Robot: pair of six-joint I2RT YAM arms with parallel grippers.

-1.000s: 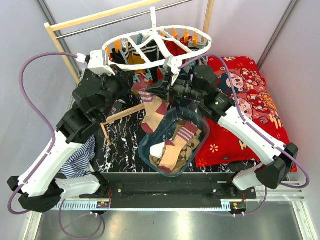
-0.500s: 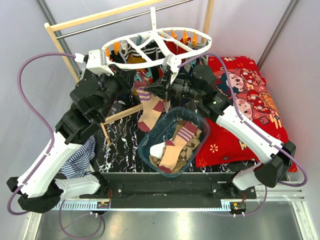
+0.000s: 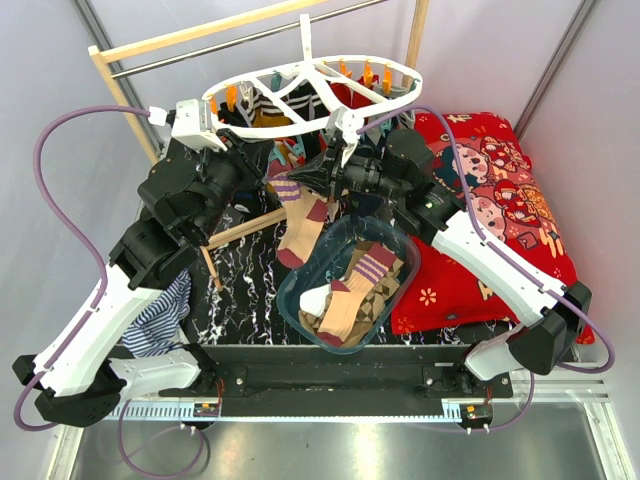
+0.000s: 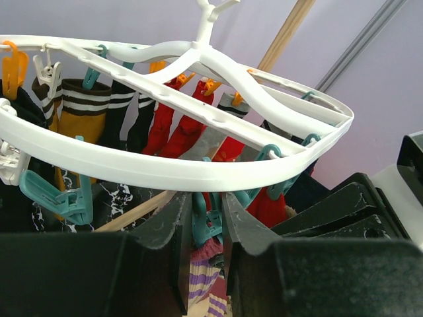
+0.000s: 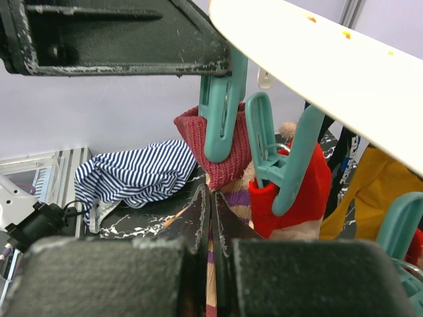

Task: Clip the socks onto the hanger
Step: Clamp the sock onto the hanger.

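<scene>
Pinching with the right gripper (image 5: 211, 214), I am holding its fingers tight together on the striped sock (image 5: 223, 158) just below the maroon cuff. The cuff is standing up against the mouth of a teal clip (image 5: 221, 109). The left gripper (image 4: 207, 218) is clamping that same clip from either side, just beneath the white rim of the hanger (image 4: 165, 173). Whether the cuff is sitting properly between the clip's halves, I cannot tell from the wrist views. The rest of the sock is dangling above the clear tub (image 3: 296, 300), where more socks (image 3: 352, 290) are lying; others are hanging along the hanger's far side.

I am judging the risk this way: if the left fingers are letting go while the cuff is only brushing the clip's lips, the clip is likely biting air or a thin edge. The sock is then dropping once the right fingers part. The hanger is hanging free from its hook, so any upward push may be swinging it away. A neighbouring teal clip (image 5: 259, 139) is crowding the cuff too.

I am finding no brand, label or readable writing anywhere.
</scene>
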